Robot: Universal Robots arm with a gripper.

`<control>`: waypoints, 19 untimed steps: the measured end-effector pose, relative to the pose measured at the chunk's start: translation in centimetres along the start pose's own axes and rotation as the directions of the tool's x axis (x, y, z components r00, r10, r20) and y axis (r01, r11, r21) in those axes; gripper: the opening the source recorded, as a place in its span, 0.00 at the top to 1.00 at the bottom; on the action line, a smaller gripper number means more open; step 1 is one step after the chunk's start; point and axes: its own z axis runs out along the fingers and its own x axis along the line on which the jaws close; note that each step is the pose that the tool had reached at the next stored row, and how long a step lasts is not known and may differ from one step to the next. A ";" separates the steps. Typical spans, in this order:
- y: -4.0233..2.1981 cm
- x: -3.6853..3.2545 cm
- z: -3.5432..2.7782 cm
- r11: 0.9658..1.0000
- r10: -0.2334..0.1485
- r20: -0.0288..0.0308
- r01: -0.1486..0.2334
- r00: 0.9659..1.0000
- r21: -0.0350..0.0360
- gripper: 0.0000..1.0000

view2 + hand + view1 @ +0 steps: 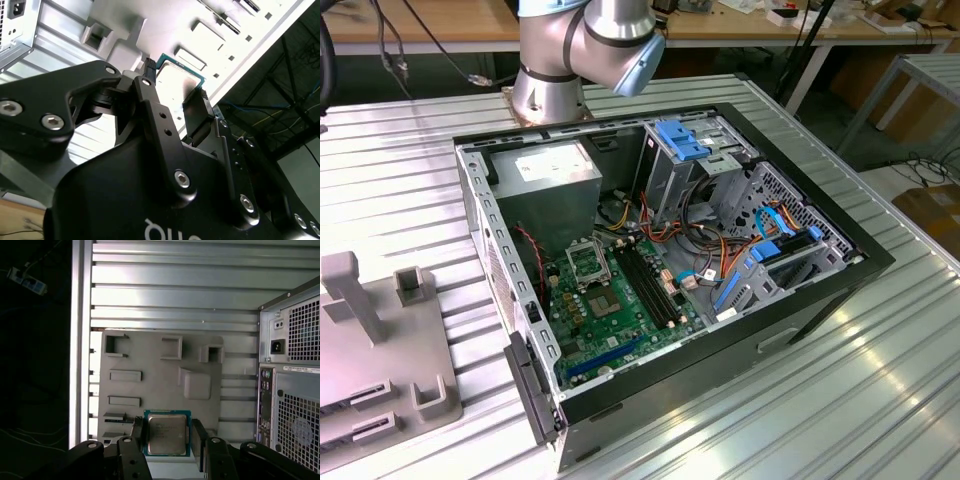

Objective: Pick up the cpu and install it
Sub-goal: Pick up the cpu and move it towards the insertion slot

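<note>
My gripper (168,424) is closed on the cpu (166,436), one finger (199,435) at each side edge, metal top facing the cam. The first wrist view has the grey fixture plate (150,365) well below the chip, pc case (290,390) beside it. The second wrist view gives the chip's green edge betw. my fingertips (147,80). The exterior view shows the case open w/ the socket (588,262) on the motherboard (610,320).

Ribbed table (400,180), bearing an open case (820,320); toward the exterior view's left of the case, a grey holder (380,350); behind the case, perhaps bolted down, the arm base (545,95).
</note>
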 end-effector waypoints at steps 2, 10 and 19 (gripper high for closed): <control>-0.01 -0.21 -0.01 1.000 0.000 0.000 0.000 1.000 0.000 0.53; -0.03 -1.05 -0.03 1.000 0.000 0.000 0.000 1.000 0.000 0.53; -0.06 -2.13 -0.05 1.000 0.000 0.000 0.000 1.000 0.000 0.53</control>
